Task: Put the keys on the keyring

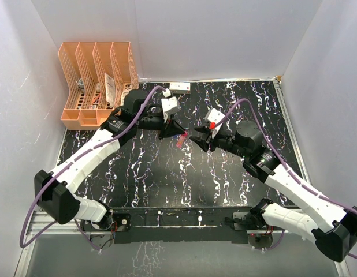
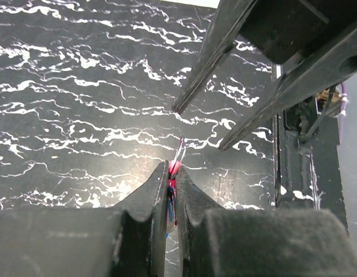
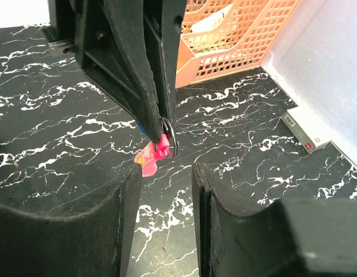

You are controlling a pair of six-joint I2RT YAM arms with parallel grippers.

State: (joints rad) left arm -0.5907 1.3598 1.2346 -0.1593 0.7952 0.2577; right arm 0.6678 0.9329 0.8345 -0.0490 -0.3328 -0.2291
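Your two arms reach in from the near edge and meet over the middle of the bench, tips facing each other. Your left gripper has its fingers pressed together, pinching something thin between them. Your right gripper stands just in front of it, its fingers parted with a clear gap, gripping nothing.

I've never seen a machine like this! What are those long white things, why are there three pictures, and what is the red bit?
They are two robot arms on a black marbled table. One camera looks down from above; each arm also carries a camera by its fingers. The left gripper is pinched shut on the keyring, a thin metal ring with a red strap. Something blue shows there too, perhaps a key. The right gripper is open, empty, facing it. An orange file rack stands behind.
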